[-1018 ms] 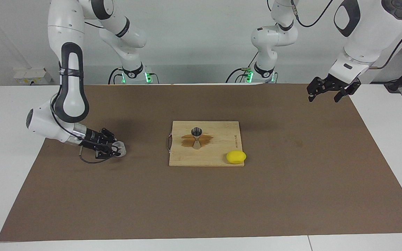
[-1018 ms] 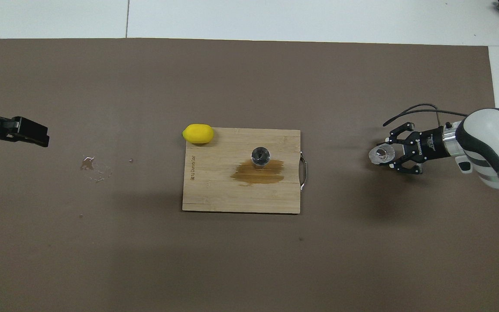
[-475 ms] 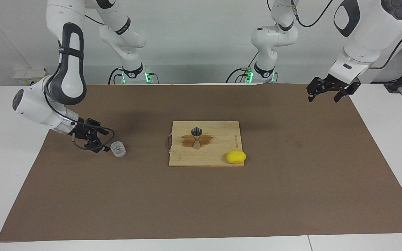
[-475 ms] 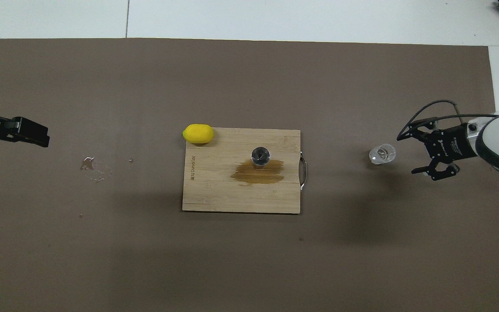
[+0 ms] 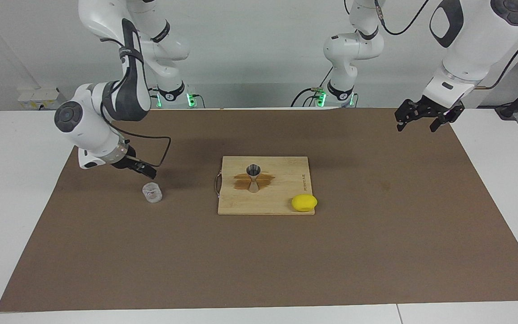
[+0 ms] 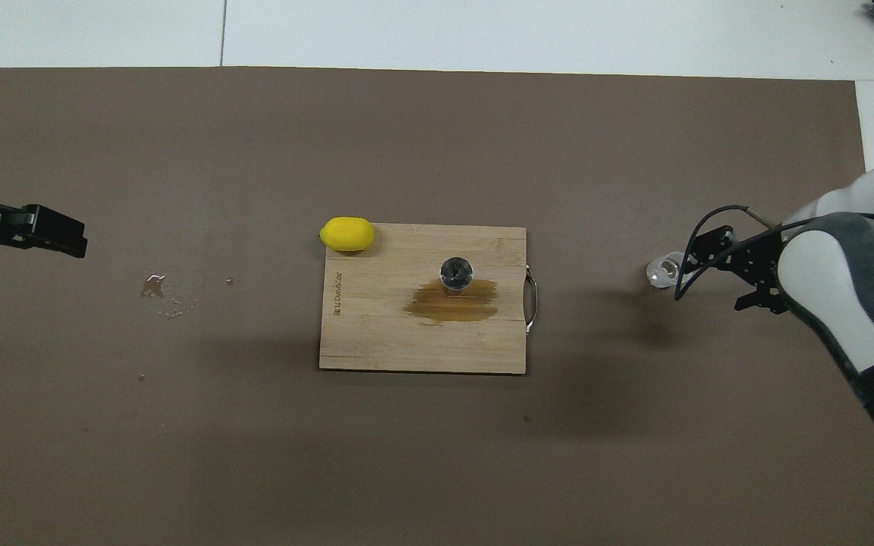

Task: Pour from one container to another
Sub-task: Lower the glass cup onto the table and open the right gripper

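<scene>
On the brown mat [image 5: 376, 252], the cup [image 5: 152, 193] stands alone under the released right gripper [image 5: 144, 169]. A careless swing could topple it. The left gripper [image 5: 425, 118] waits empty, open, well apart from the jigger [image 5: 253, 177].

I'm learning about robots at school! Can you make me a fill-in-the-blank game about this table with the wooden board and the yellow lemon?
1. The small silvery metal hourglass-shaped jigger stands on the pale wooden cutting ____.
2. The fruit at the board's corner, a lemon, is coloured ____.
3. The small squat clear textured cup stands on the brown mat toward the ____ arm's end.
4. The right gripper hovers open and holds ____.

Missing words: board; yellow; right; nothing
</scene>
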Motion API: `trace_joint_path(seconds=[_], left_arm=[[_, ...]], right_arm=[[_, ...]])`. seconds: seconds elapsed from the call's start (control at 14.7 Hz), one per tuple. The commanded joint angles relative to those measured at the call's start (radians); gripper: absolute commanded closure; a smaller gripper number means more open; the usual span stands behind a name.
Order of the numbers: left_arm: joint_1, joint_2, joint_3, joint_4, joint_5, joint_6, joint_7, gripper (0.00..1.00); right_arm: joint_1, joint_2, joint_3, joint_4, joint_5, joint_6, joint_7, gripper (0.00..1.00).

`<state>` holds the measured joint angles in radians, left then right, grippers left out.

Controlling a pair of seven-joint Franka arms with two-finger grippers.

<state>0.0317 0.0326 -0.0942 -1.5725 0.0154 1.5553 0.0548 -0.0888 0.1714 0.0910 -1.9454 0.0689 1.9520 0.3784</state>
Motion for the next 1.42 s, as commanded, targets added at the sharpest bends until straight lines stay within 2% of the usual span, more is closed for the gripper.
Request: trace_joint_path(seconds=[0.0, 0.34, 0.41, 0.61, 0.81, 1.36], left_arm=[[-0.004, -0.014, 0.002, -0.006, 0.02, -0.015, -0.006, 0.0], [-0.004, -0.014, 0.002, -0.006, 0.02, -0.015, -0.006, 0.0], [-0.003, -0.014, 0.002, -0.006, 0.02, -0.015, -0.006, 0.0], [-0.003, -0.014, 0.002, -0.006, 0.02, -0.015, -0.006, 0.0], [-0.003, -0.014, 0.002, -0.006, 0.02, -0.015, -0.006, 0.0], [-0.003, -0.014, 0.002, -0.006, 0.02, -0.015, -0.006, 0.0]], right_arm=[[0.041, -0.013, 0.001, 0.04, -0.041, 0.016, -0.044, 0.0], [0.053, -0.096, 0.019, 0.138, -0.089, -0.004, -0.047, 0.0], [0.055, -0.114, 0.021, 0.157, -0.11, -0.034, -0.049, 0.0], [0.055, -0.121, 0.027, 0.301, -0.13, -0.195, -0.038, 0.0], [0.054, -0.162, 0.03, 0.299, -0.113, -0.254, -0.047, 0.0], [0.052, -0.174, 0.038, 0.298, -0.081, -0.349, -0.076, 0.0]])
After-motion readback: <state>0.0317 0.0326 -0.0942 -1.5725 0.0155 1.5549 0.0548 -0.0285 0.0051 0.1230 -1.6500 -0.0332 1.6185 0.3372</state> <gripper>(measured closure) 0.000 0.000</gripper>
